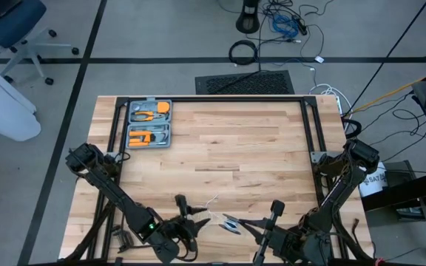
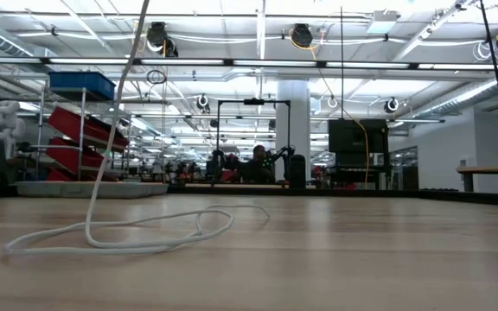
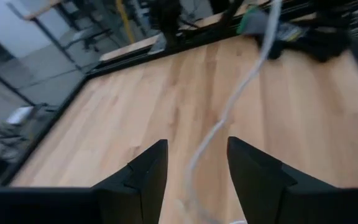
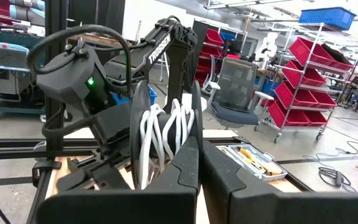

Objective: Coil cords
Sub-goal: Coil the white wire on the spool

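Note:
A thin white cord (image 2: 119,235) lies in loose loops on the wooden table, and one strand rises steeply out of the low view. Part of it is wound on a small black reel (image 4: 160,134), which stands on edge in front of my right gripper (image 4: 202,149). That gripper is shut on the reel near the table's near edge (image 1: 237,224). My left gripper (image 3: 197,149) hovers open just left of it (image 1: 197,220). The free cord (image 3: 229,106) runs between its two fingers toward the reel. My left gripper's fingers stand on either side of the free cord (image 3: 194,165); whether either finger touches it, I cannot tell. My right gripper holds the reel by the rim of its nearer disc (image 4: 194,121), pinched between the two fingers, which point level. The reel is lifted clear and stands on edge. The fingertips hide the exact contact.
A grey tool case (image 1: 149,123) with orange-handled tools lies open at the table's far left. A black frame (image 1: 213,99) runs along the table's edges. Bare wood (image 1: 228,148) fills the middle of the table.

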You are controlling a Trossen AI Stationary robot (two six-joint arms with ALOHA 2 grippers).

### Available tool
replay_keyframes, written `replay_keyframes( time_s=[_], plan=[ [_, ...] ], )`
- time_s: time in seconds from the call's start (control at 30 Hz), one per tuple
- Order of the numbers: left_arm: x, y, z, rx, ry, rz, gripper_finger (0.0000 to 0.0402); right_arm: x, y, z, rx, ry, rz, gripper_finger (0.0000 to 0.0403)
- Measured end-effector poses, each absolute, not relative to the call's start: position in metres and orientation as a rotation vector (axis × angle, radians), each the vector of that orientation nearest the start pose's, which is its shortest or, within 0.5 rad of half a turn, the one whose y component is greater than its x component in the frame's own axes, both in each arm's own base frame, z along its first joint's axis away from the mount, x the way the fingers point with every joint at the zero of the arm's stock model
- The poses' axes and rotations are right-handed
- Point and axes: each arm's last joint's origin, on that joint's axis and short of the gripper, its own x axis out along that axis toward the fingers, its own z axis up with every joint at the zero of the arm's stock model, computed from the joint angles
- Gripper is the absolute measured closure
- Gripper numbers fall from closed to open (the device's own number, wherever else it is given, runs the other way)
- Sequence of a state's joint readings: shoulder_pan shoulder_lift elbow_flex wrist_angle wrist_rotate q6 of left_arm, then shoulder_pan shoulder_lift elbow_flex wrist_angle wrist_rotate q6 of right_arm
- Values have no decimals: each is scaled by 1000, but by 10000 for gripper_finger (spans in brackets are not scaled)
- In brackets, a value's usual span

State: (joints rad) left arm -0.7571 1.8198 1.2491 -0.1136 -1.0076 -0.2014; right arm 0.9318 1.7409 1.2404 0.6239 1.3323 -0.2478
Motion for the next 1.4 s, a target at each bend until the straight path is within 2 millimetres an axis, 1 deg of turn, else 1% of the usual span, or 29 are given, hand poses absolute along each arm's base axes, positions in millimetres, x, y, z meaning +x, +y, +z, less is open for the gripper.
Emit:
replay_keyframes(
  time_s=[0.1,0.37,0.73,0.8,0.9,1.2,1.4],
  plan=[
    [297,-246,222,357,429,303,229,251,290,308,-133,-3,-404,403],
    [294,-242,216,306,490,295,229,251,290,308,-133,-3,-402,403],
    [299,-234,214,291,505,323,232,251,290,308,-133,-3,-402,403],
    [299,-235,214,291,505,322,243,251,290,308,-133,-3,-402,403],
    [299,-235,214,288,511,312,272,251,290,308,-133,-3,-402,403],
    [296,-233,210,307,564,296,389,251,290,308,-137,-2,-402,403],
    [290,-238,211,324,551,296,396,251,290,306,-153,7,-402,403]
  ],
)
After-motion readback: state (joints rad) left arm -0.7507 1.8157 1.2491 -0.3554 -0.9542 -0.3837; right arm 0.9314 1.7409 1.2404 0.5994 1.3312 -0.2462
